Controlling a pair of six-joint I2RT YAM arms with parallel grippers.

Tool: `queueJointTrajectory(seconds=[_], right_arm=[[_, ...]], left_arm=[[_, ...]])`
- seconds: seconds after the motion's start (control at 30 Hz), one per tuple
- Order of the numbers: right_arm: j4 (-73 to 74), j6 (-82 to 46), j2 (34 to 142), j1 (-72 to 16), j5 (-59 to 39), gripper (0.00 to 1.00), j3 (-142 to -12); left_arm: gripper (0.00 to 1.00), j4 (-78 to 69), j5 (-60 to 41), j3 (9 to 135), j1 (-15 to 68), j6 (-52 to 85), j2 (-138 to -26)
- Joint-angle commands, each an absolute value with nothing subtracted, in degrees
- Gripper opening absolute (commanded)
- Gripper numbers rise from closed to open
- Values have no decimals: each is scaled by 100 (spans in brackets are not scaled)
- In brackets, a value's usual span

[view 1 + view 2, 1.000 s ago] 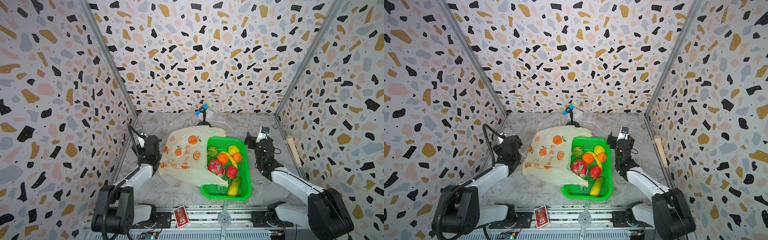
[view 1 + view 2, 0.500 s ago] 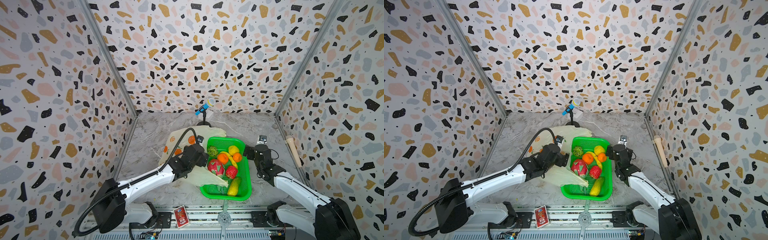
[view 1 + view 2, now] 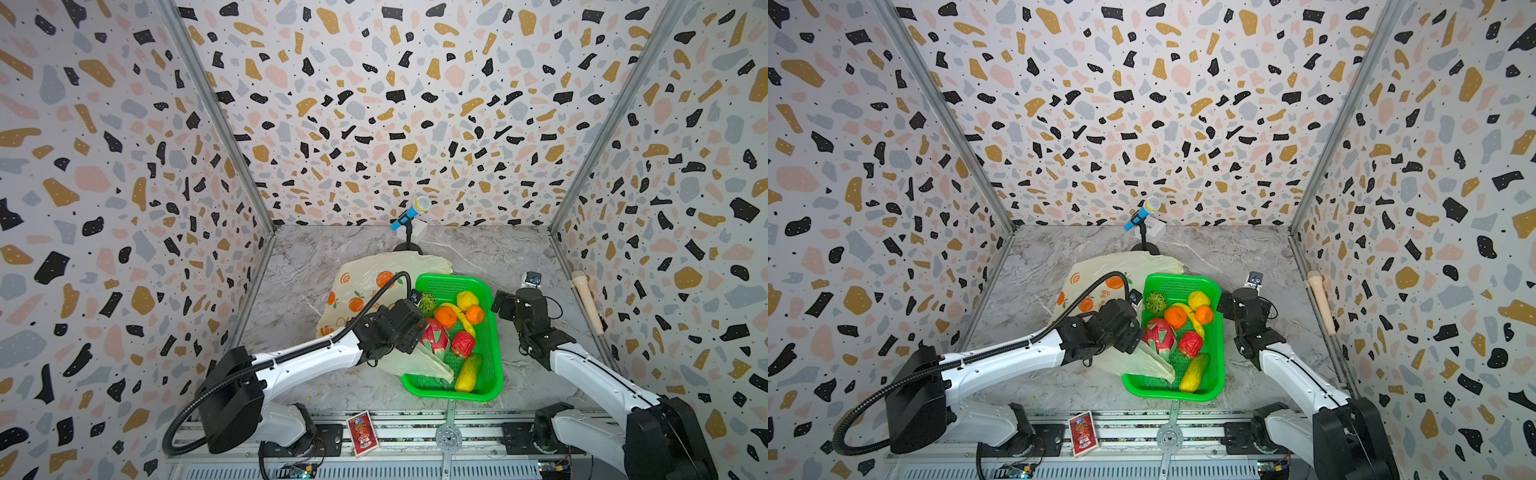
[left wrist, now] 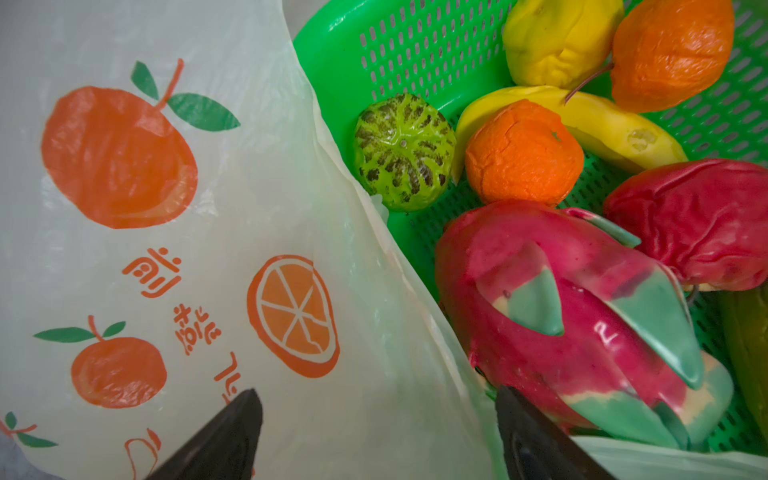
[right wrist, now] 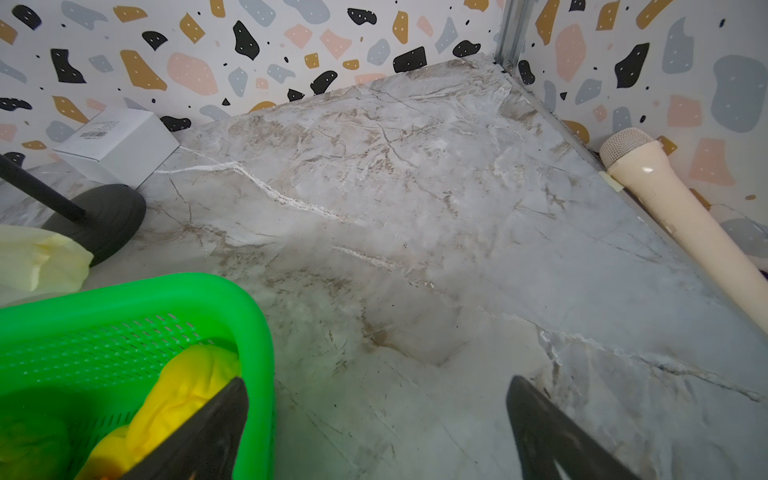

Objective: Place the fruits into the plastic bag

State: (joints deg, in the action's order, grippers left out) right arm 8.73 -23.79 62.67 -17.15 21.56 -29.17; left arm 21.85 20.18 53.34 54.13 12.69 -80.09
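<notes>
The plastic bag (image 3: 357,270) lies flat on the bench (image 3: 299,266), one edge draped into the green basket (image 3: 453,395) holding the fruits (image 3: 446,316). The left gripper (image 4: 374,436), jaws apart, straddles that edge beside the dragon fruit (image 4: 561,311). The right gripper (image 5: 374,428), also apart, hangs over the basket's rim. The likely next move is pinching the film to open the bag's mouth.

Both arms share one build. The left arm (image 3: 307,361) has smooth white link shells joined by chunky black joint housings. A row of small dark screws (image 3: 286,363) runs along its white forearm, and a large black block (image 3: 230,395) sits at its base. A black ribbed hose (image 3: 370,303) runs from that block out to the wrist. The right arm (image 3: 598,374) has the same white shells and black joints, a thin black wire (image 3: 555,305) looped by its wrist and a small grey camera module (image 3: 532,279) on top. The left gripper (image 4: 376,392) has two matte black, wedge-shaped fingers (image 4: 224,440) that taper to points; the right gripper (image 5: 378,381) has the same.
</notes>
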Motion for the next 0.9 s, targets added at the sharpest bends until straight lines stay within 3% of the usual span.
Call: queueJointTrajectory(seconds=[0.0,0.07,0.3,0.4,0.67,0.87], right_arm=[[782,-2419,6223,-1705,2162,97,-2919],[782,-2425,6225,-1705,2161,97,-2914],[782,-2410,6194,-1701,2162,97,-2912],[785,-2408,6169,-1705,2179,97,-2901],[771,-2399,6084,-1709,2106,97,-2918],[889,-2341,6066,-1864,1719,96,-2927]], left_arm=[[83,2319,2186,5598,5440,1211,-8088],[76,2327,2299,5640,5449,1252,-8128],[17,2215,2165,5669,5432,1276,-8094],[0,2086,2032,5599,5423,1250,-8023],[0,1597,1567,5304,5312,1278,-7592],[0,744,-71,4785,4574,1453,-6938]])
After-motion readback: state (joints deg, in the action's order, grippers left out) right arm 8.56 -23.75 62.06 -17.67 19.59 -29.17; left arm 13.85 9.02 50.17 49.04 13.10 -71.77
